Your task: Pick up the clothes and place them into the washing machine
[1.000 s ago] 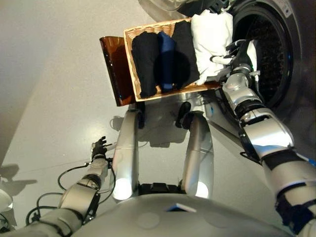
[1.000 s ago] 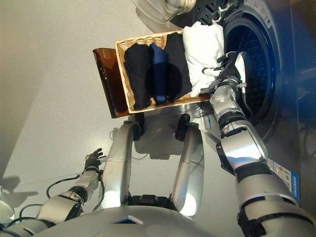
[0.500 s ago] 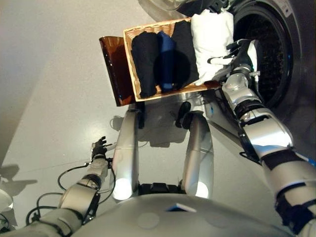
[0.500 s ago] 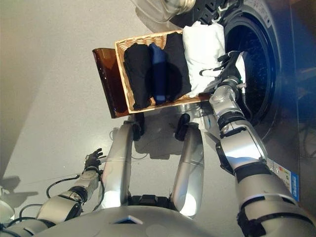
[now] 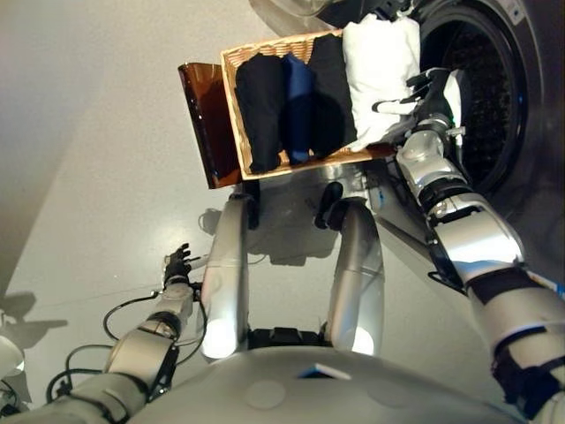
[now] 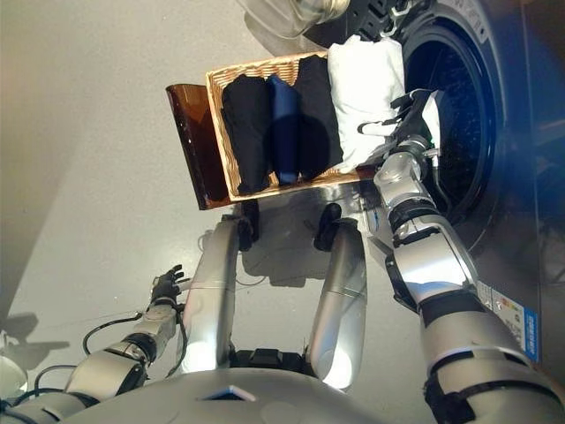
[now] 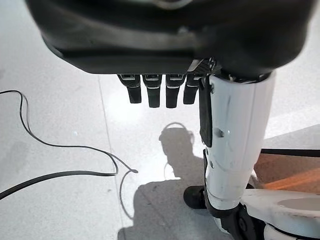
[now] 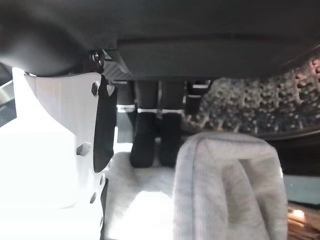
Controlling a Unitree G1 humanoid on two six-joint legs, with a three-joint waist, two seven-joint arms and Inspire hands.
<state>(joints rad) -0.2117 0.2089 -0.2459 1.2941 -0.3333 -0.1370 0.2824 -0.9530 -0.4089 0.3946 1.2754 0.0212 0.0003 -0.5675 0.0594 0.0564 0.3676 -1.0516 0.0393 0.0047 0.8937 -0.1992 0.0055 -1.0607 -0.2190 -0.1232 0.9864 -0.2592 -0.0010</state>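
Grey floor, washer drum [image 5: 481, 88] open beside wicker basket [image 5: 231, 106]. Right robot hand [image 5: 430, 93] resting open on white garment [image 5: 380, 62] at basket edge; left robot hand [image 5: 177, 264] relaxed, idle. Advice: lift clear of rim, then swing into drum.

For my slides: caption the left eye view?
Right hand rests on white garment in wicker basket beside open washing machine.

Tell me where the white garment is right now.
In the eye views, the white garment lies at the right end of the wicker basket, beside the black clothes, next to the washing machine's open drum, under the right hand.
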